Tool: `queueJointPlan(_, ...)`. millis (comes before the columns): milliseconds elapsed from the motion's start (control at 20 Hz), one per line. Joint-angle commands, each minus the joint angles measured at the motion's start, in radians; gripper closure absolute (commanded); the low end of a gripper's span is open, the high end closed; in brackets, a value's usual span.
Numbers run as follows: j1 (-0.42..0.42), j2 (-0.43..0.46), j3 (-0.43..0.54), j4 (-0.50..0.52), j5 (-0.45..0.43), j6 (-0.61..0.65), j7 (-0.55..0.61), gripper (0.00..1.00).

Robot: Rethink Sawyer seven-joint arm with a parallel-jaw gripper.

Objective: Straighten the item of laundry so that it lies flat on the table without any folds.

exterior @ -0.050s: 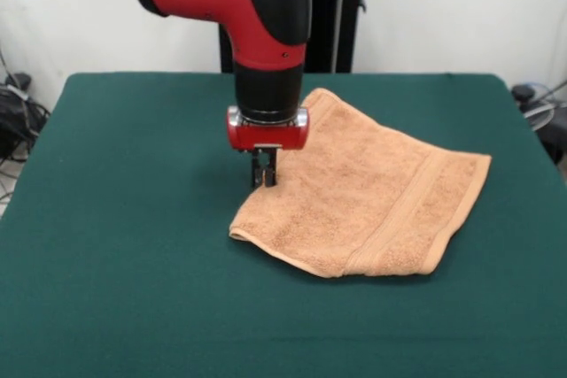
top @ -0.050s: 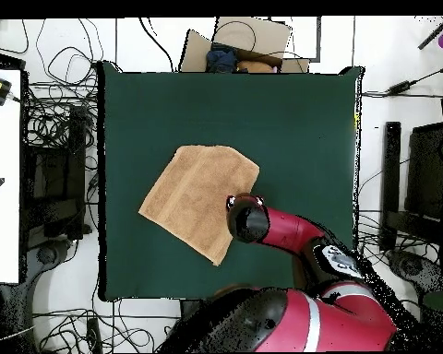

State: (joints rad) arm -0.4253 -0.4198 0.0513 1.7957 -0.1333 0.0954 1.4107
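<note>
I see the light orange-tan terry-cloth towel lying on the large table covered in dark green cloth, around the middle, turned at an angle to the table edges. It looks doubled over: a rounded fold runs along its front edge in the front view, and a woven band crosses it near one end. The red and black arm's gripper is down at the towel's edge, fingers narrow and close together, tips at the cloth. I can't tell whether they pinch fabric. In the overhead view the wrist covers that edge of the towel.
</note>
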Motion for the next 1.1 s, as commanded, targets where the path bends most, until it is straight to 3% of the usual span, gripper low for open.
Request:
queueJointPlan(50, 0.033, 0.125, -0.036, -0.122, 0.031, -0.027, 0.181, 1.0)
queueJointPlan(350, 0.058, 0.112, -0.045, -0.183, 0.059, 0.092, 0.159, 1.0)
queueJointPlan(700, 0.133, 0.053, -0.16, -0.336, -0.017, 0.339, 0.064, 1.0)
queueJointPlan(1100, 0.147, 0.026, -0.167, -0.375, -0.055, 0.476, 0.073, 1.0)
